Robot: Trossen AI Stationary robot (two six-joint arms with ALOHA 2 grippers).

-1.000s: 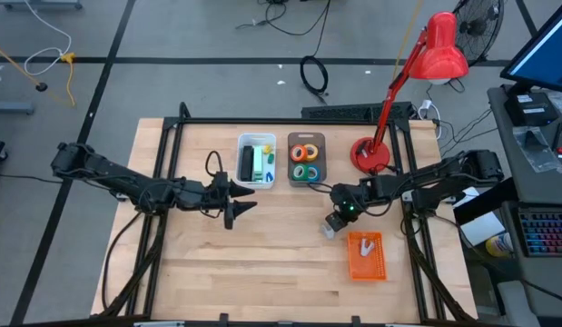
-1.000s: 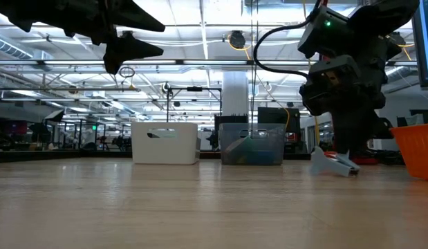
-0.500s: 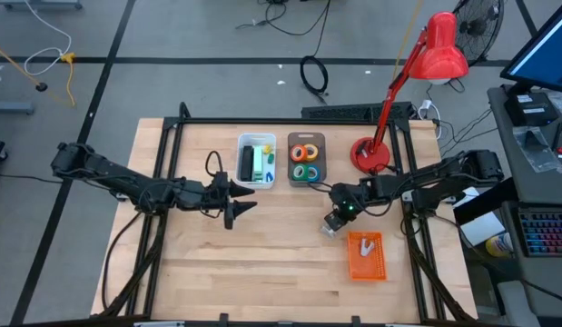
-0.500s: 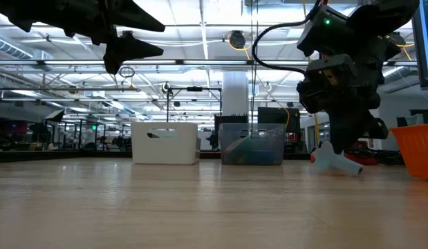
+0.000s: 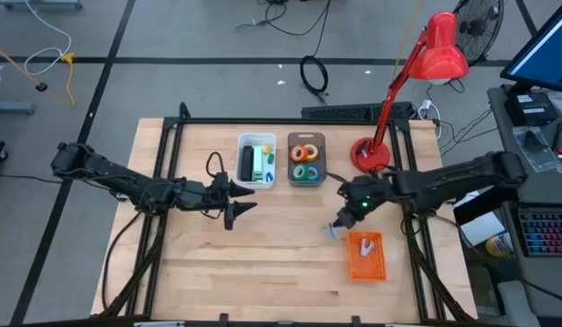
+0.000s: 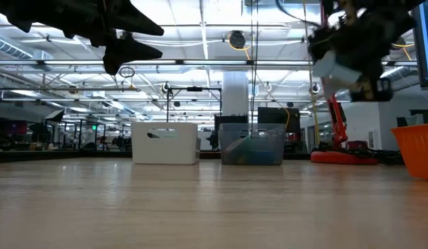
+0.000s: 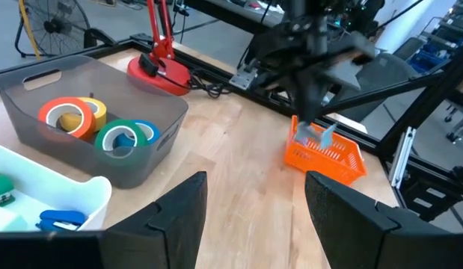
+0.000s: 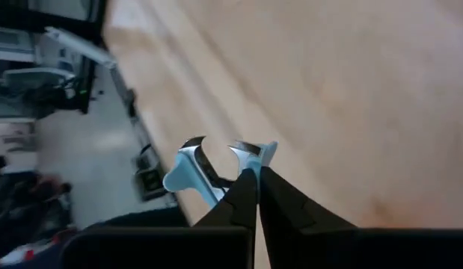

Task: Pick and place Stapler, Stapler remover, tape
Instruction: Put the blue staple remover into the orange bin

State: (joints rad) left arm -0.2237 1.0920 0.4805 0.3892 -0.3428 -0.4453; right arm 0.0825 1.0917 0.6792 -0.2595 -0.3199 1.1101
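Observation:
My right gripper (image 5: 340,221) hangs over the table just beyond the orange basket (image 5: 367,256) and is shut on a pale blue staple remover (image 8: 195,173). In the low view the remover (image 6: 336,68) sits high above the tabletop. A second pale remover (image 7: 315,135) lies in the basket. Orange (image 7: 65,116), yellow (image 7: 94,110), green (image 7: 117,137) and blue (image 7: 146,130) tape rolls lie in the grey bin (image 5: 306,160). A dark stapler (image 5: 248,163) rests in the white bin (image 5: 257,161). My left gripper (image 5: 247,207) hovers open, near of the white bin. My right gripper pinches the staple remover between its two fingers (image 8: 242,196) on the blue plastic body (image 8: 216,188), just behind the metal claws (image 8: 192,146). The fingers point down from above. The remover is lifted clear of the table and juts out below the fingertips.
A red desk lamp's base (image 5: 371,154) stands at the far right, behind my right arm. The black frame rails (image 5: 408,182) run along the table's sides. Bare wood (image 5: 262,263) stretches across the near half of the table.
My right gripper has risen, carrying the staple remover from resting on the table to well above it, and the arm has stretched out and shifted slightly toward the right. The fingers have closed on it.

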